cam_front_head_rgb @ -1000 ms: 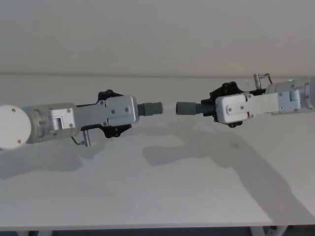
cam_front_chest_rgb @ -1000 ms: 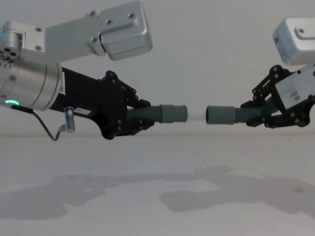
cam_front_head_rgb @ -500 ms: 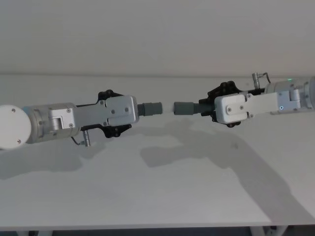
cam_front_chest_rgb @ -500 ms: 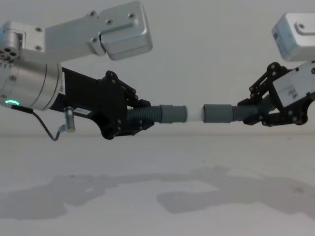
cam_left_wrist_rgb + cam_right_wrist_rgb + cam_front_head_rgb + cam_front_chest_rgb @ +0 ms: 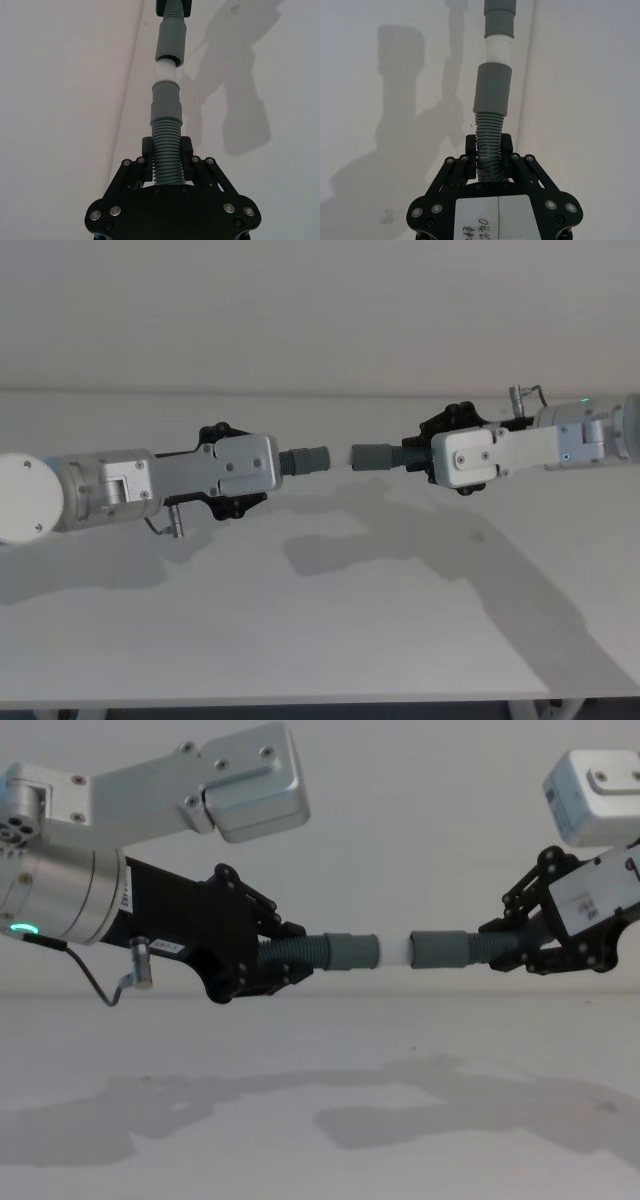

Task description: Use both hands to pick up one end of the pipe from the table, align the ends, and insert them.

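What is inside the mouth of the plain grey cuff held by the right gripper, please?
The white stub tip of the left gripper's cuff reaches the plain cuff's mouth, held by the right gripper. How deep it sits is hidden by the cuff wall.

Left arm: silver-grey, reaching in from the left and pointing right, held level above the surface (image 5: pixel 320 620).
Left gripper (image 5: pixel 285 960): black fingers (image 5: pixel 150 165) clamped on the ribbed hose piece (image 5: pixel 166 150).
Right arm: silver-grey, reaching in from the right and pointing left, tilted slightly down toward its tip.
Right gripper (image 5: pixel 505 945): black fingers (image 5: pixel 470 160) clamped on the other hose piece (image 5: pixel 489 145), facing the left gripper.
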